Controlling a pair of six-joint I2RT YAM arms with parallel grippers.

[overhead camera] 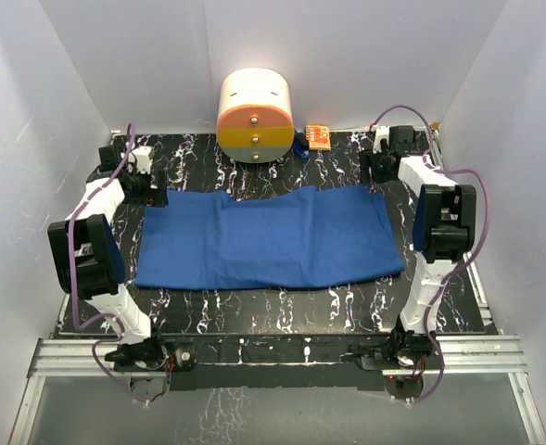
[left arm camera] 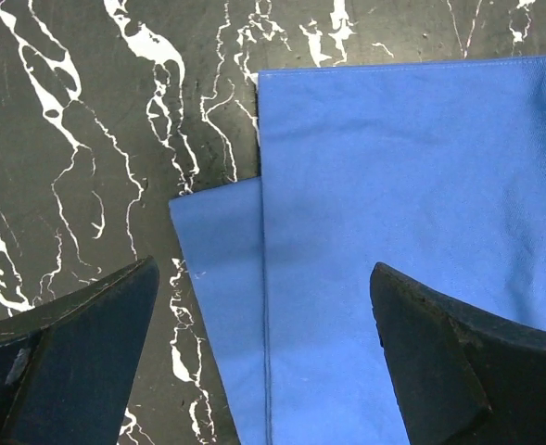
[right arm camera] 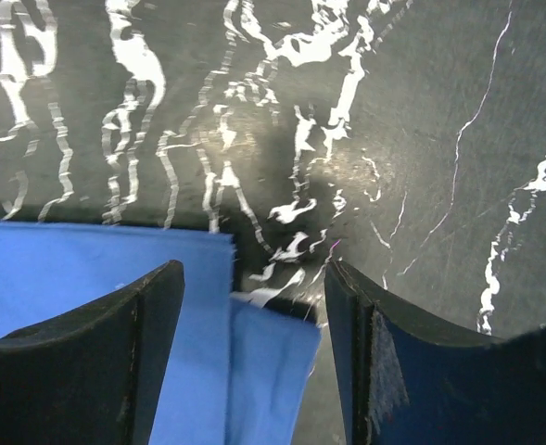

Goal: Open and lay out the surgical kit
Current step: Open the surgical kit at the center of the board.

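Your folded royal-blue cloth wrap [overhead camera: 268,236] lies flat in the middle of the table [overhead camera: 282,311]. It is probably soft, light and prone to sliding. Pinch its layered far corners, where your left gripper [left arm camera: 263,269] and right gripper [right arm camera: 254,269] hover, both spread and holding nothing.

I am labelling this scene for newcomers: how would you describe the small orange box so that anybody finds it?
Look at the far edge of the black marbled table, where a round cream-and-orange container stands. Just right of it lies the small orange box, flat and far smaller than the container.
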